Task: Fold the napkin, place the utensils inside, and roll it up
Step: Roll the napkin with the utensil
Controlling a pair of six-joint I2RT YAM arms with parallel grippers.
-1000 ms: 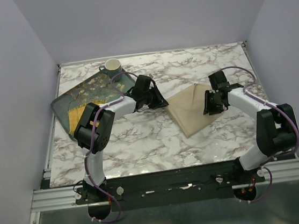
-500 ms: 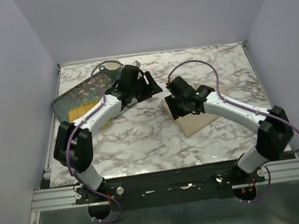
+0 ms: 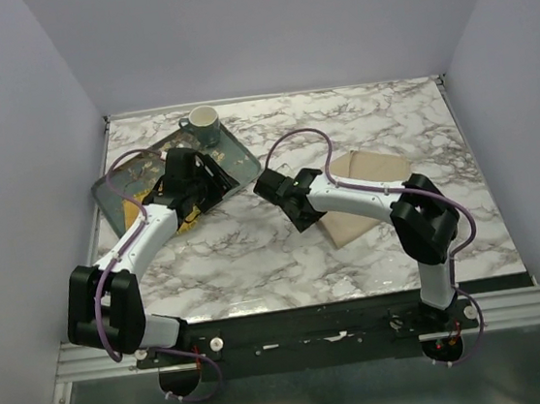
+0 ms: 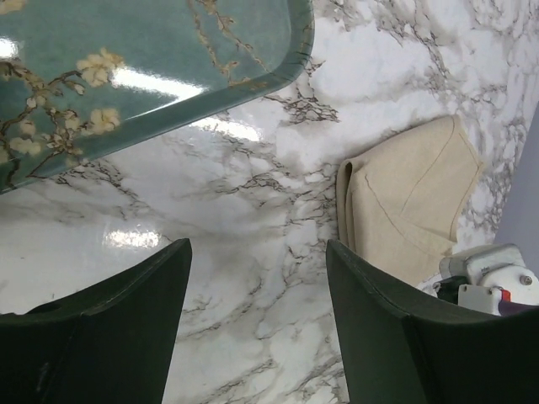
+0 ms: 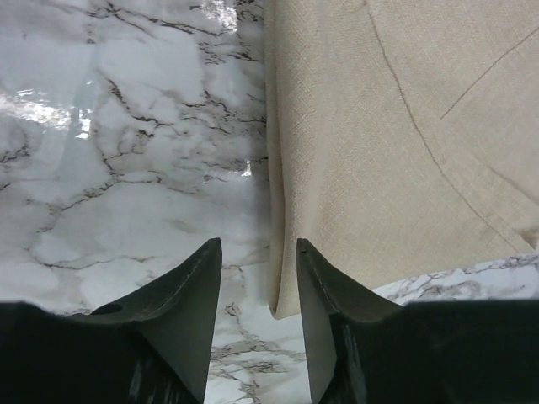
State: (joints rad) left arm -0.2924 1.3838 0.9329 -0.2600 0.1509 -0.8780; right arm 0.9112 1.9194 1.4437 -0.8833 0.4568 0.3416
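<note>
Napkin [image 3: 366, 191] lies folded on the marble table [image 3: 256, 252], right of centre. Right gripper [image 5: 259, 252] straddles its left edge, fingers parted and empty, probably to grasp it; left gripper [image 4: 257, 252], spread wide and empty, hangs beside the floral tray [image 3: 236, 157], perhaps after the unseen spoon

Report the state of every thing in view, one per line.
napkin: folded, lying flat, not rolled
tray: flat on the table
mug: upright at the tray's far corner
left tool: open, empty, above the table beside the tray
right tool: open, empty, above the napkin's edge
</note>
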